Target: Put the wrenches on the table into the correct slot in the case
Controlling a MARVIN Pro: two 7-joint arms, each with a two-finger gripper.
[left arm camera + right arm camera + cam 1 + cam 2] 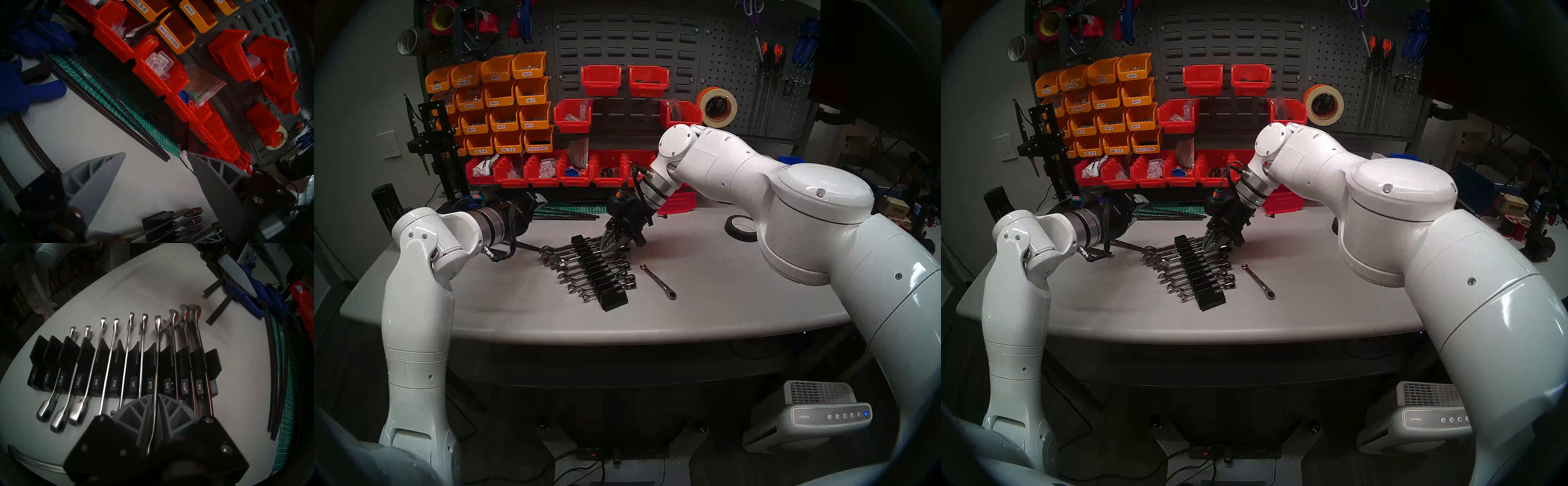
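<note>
Your right gripper (155, 398), low centre of its wrist view, pinches a chrome wrench (157, 361) seated in the black wrench rack (122, 351) between labels 9/16 and 5/8, while your left gripper (157, 156) gapes empty and a second wrench (658, 281) lies on the table (738, 281).

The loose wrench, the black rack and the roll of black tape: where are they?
Loose wrench (657, 281): left head view, mid-shaft.
Rack (612, 300): left head view, near end block.
Black tape (730, 226): left head view, roll's left rim.

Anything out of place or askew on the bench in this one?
One small wrench lies loose on the table, right of the case, whose smallest slot looks empty. The right gripper pinches a wrench sitting in its slot.
</note>
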